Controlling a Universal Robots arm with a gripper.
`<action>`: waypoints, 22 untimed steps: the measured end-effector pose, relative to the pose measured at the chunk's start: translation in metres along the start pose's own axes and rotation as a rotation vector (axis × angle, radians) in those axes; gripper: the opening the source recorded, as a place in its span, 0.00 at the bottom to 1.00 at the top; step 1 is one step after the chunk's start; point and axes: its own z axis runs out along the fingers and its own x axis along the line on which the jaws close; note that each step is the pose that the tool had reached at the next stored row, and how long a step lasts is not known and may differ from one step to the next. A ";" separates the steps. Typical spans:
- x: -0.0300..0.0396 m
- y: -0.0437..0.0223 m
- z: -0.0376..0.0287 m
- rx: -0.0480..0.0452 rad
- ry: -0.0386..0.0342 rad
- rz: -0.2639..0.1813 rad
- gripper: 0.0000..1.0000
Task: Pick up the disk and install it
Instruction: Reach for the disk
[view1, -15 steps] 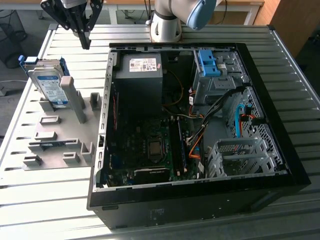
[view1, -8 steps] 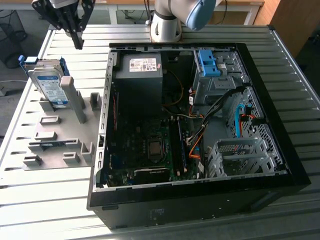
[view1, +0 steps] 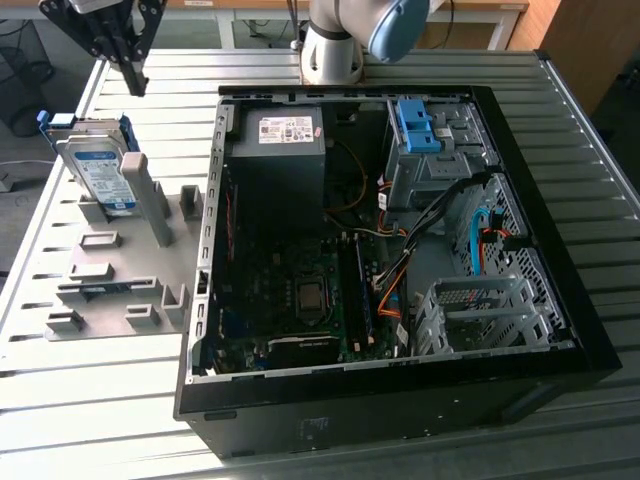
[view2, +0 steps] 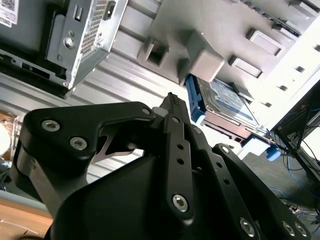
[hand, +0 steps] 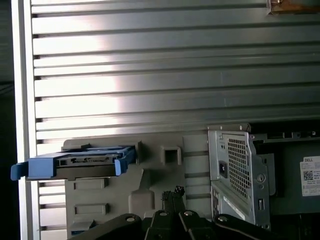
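The flat silver metal disk (view1: 100, 175), with its white and blue label and blue plastic side rails, stood on edge and slightly tilted in a slot of the pale grey moulded holder plate (view1: 120, 290). This was at the exterior view's left, outside the open black computer case (view1: 400, 410). In the first wrist view it showed edge-on (hand: 82, 162), the blue rail ends sticking out past both sides. In the second wrist view its labelled face (view2: 225, 102) lay just behind a grey upright of the holder.

The black gripper (view1: 137, 82) hung above the disk and apart from it, touching nothing. In both wrist views its fingertips (hand: 173, 192) (view2: 172, 100) looked drawn together with nothing between them.

The step in hand appeared to be the approach for the pick, with installation not begun. To do it well, the jaws would have to part wide enough to pass over the drive. They should come down square to its flat faces rather than onto the rails, and low enough for a firm hold without striking the grey uprights beside it. Because the drive leaned, the wrist tilt should match that lean, or the closing fingers might wedge it in the slot.

Holder and case both rested on the slatted metal table (view1: 100, 420). Inside the case were a dark grey box-shaped power supply (view1: 275, 150) and a bare blue plastic bracket (view1: 415, 125) on the silver drive cage.
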 end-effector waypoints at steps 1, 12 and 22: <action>0.0025 0.0004 0.0002 0.0000 0.0008 0.000 0.11; 0.0390 0.0025 0.0063 0.0006 0.0076 0.001 0.11; 0.0727 0.0026 0.0102 0.0008 0.0105 0.002 0.11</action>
